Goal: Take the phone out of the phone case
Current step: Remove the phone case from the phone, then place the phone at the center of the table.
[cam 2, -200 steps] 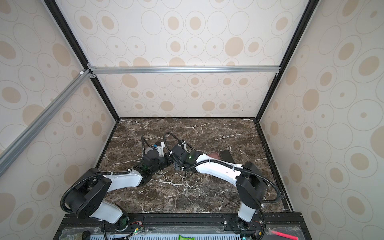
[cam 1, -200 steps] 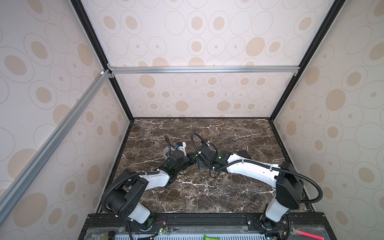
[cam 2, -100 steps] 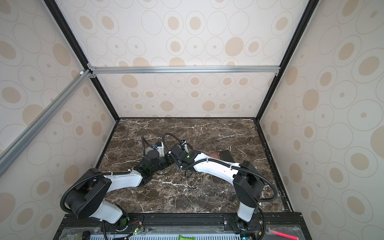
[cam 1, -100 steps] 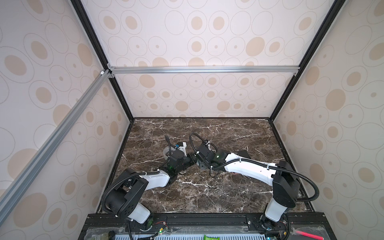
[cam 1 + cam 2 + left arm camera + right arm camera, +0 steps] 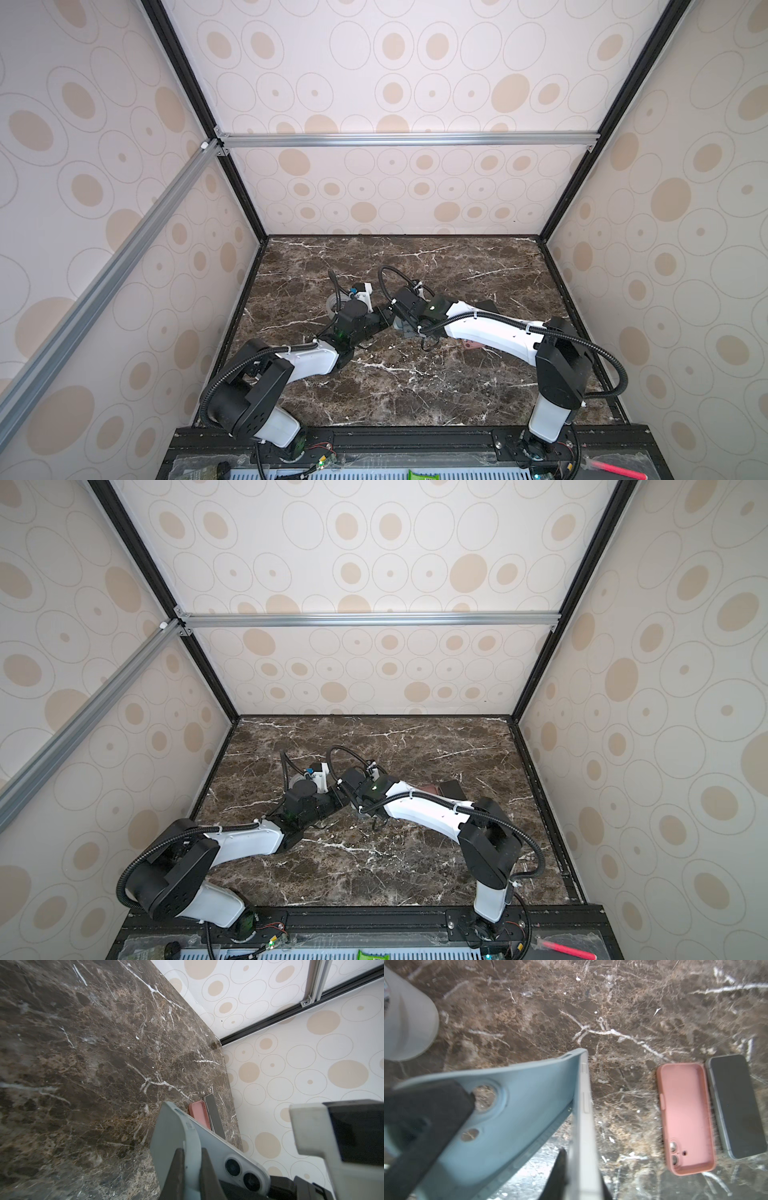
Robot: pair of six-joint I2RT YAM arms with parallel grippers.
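Right claw (image 5: 581, 1178) has closed on the white phone (image 5: 584, 1118), half out of the grey case (image 5: 525, 1093).
Left claw (image 5: 192, 1174) clamps that case; I count two phones, two cases: dark phone (image 5: 737, 1105), pink case (image 5: 685, 1118) on worktop (image 5: 612, 1001).

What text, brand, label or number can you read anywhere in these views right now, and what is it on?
Nothing readable in any view.
blue-grey case: plain, no print.
white phone: bare back and lenses, no logo seen.
pink case: plain inside.
dark phone: blank screen.
green object on the front rail: too small to read.
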